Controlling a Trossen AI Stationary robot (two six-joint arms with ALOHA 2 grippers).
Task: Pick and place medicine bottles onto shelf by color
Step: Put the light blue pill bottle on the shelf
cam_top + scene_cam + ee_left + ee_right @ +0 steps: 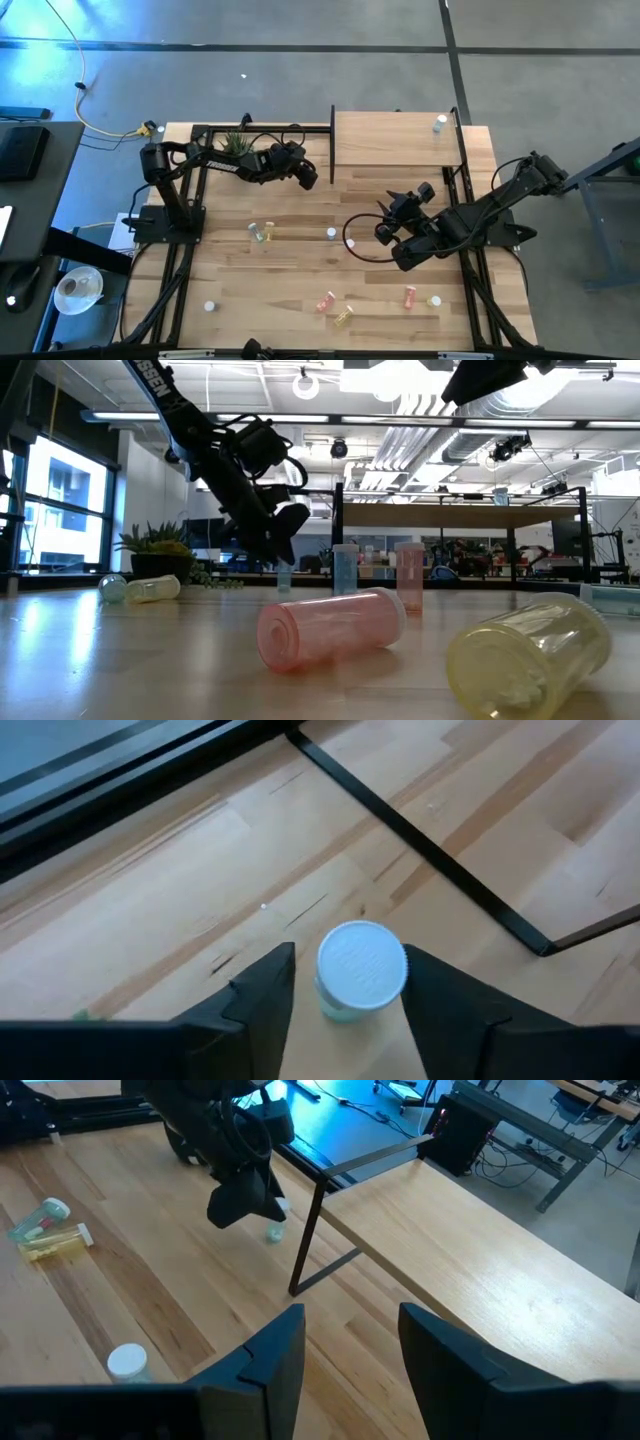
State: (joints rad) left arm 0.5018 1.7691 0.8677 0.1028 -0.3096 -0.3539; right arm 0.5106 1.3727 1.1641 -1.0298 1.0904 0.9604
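A teal-green bottle with a white cap (pixel 362 968) stands upright on the tabletop beside the shelf's black leg (pixel 430 860). It also shows in the right wrist view (pixel 272 1233). My left gripper (pixel 348 955) is open above it, pointing down, one finger on each side of the cap with a small gap on each side. My right gripper (pixel 350 1350) is open and empty over the middle of the table (pixel 390 215). The shelf (pixel 395 140) at the far right bears one bottle (pixel 440 125). Other bottles lie or stand on the table.
A potted plant (pixel 237 143) stands at the far left. Two bottles (pixel 260 232) lie left of centre and two stand at the centre (pixel 331 233). Pink (pixel 327 300), yellow (pixel 343 316) and orange-red (pixel 410 296) bottles are near the front edge, and a white one (pixel 210 307) at front left.
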